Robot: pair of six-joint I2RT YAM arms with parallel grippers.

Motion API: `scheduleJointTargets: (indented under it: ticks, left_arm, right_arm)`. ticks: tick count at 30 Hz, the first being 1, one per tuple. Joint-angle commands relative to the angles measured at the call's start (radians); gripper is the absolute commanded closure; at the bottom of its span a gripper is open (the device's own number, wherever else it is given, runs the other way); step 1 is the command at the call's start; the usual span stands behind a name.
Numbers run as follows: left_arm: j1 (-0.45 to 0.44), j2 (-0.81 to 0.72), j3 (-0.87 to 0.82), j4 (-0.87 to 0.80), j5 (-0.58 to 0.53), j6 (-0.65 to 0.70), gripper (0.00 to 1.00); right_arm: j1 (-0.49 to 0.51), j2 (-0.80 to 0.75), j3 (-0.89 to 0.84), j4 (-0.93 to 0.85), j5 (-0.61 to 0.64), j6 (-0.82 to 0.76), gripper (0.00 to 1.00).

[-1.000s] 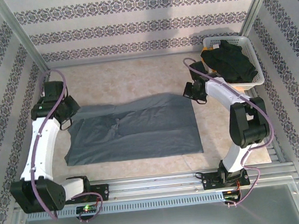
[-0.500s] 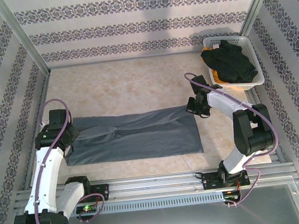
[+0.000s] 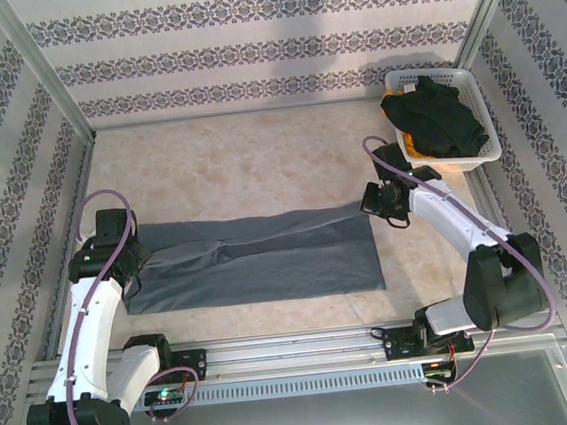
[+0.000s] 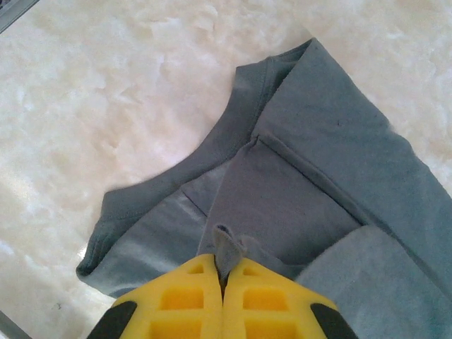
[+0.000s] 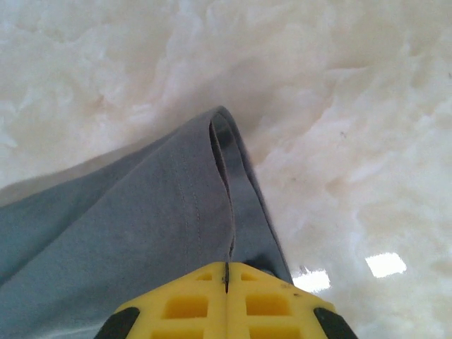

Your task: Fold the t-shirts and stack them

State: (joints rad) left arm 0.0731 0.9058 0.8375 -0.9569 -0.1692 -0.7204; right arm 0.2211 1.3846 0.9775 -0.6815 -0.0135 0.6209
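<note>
The slate blue-grey t-shirt point(image 3: 253, 261) lies folded lengthways into a wide band across the near part of the table. My left gripper point(image 3: 132, 255) is shut on its left end; a tuft of blue-grey cloth point(image 4: 227, 248) sticks out between the yellow fingers point(image 4: 185, 300), with the collar point(image 4: 212, 141) beyond. My right gripper point(image 3: 373, 204) is shut on the shirt's right far corner, where the doubled hem point(image 5: 224, 176) runs into the closed yellow fingers point(image 5: 275, 304). The black t-shirt point(image 3: 437, 115) is heaped in the basket, with a bit of the orange-yellow t-shirt point(image 3: 410, 145) peeking out under it.
The white lattice basket point(image 3: 477, 93) stands at the back right corner. Patterned walls close in the table on three sides. A metal rail point(image 3: 297, 350) runs along the near edge by the arm bases. Bare marbled tabletop point(image 3: 248, 161) spreads behind the shirt.
Both grippers have drawn the shirt's far edge toward the near side, narrowing it into a band. The right arm has swung outward and its gripper has shifted slightly right.
</note>
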Motion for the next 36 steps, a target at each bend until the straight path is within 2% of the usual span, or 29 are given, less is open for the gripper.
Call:
scheduleJointTargets:
  ticks: [1,10,15,26,36]
  left_arm:
    - [0.000,-0.001,-0.006,0.012,-0.009,-0.021,1.00]
    - [-0.002,-0.025,-0.048,-0.050,0.048,-0.079,1.00]
    - [-0.001,-0.029,-0.071,-0.099,0.032,-0.101,1.00]
    - [-0.001,-0.006,-0.083,-0.078,0.073,-0.109,1.00]
    - [0.000,-0.025,-0.119,-0.102,0.101,-0.147,1.00]
  right_arm:
    - [0.020,-0.017,-0.069,-0.037,0.025,0.029,1.00]
    - [0.032,0.077,-0.133,0.038,0.019,0.062,1.00]
    - [0.040,0.109,-0.113,0.023,0.024,0.062,1.00]
    - [0.057,0.025,-0.128,-0.054,0.083,0.060,1.00]
    - [0.061,0.100,-0.140,-0.026,0.064,0.062,1.00]
